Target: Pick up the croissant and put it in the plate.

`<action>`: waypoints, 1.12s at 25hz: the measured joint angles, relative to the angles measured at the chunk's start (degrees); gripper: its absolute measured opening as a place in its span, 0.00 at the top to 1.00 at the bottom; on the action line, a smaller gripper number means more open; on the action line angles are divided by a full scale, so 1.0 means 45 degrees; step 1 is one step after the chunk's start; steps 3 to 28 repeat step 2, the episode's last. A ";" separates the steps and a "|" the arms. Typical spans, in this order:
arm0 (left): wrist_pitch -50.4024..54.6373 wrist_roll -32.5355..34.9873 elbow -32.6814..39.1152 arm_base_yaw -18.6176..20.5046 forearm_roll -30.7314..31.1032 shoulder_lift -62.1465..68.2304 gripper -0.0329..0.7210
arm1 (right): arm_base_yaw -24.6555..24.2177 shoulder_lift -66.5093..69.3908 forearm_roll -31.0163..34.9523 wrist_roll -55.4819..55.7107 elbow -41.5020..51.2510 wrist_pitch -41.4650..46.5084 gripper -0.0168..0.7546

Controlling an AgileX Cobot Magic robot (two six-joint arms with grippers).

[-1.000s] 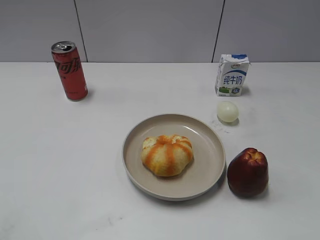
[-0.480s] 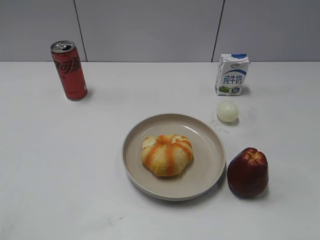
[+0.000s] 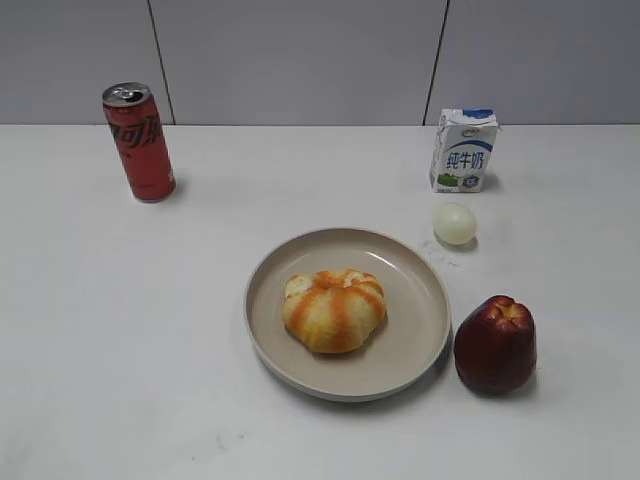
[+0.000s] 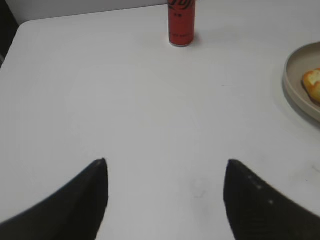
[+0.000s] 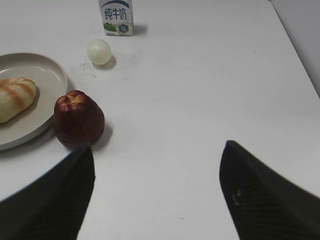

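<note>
The croissant, pale yellow with orange-brown stripes, lies in the middle of the beige plate. It also shows at the right edge of the left wrist view on the plate, and at the left of the right wrist view on the plate. My left gripper is open and empty over bare table, left of the plate. My right gripper is open and empty, right of the apple. Neither gripper shows in the exterior view.
A dark red apple stands against the plate's right rim. A small pale ball and a milk carton stand behind it. A red soda can stands at the far left. The white table's right edge is near.
</note>
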 joint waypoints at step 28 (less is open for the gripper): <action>0.0000 0.0000 0.0000 -0.0015 0.0000 0.0000 0.23 | 0.0000 0.0000 0.0000 0.0000 0.0000 0.0000 0.22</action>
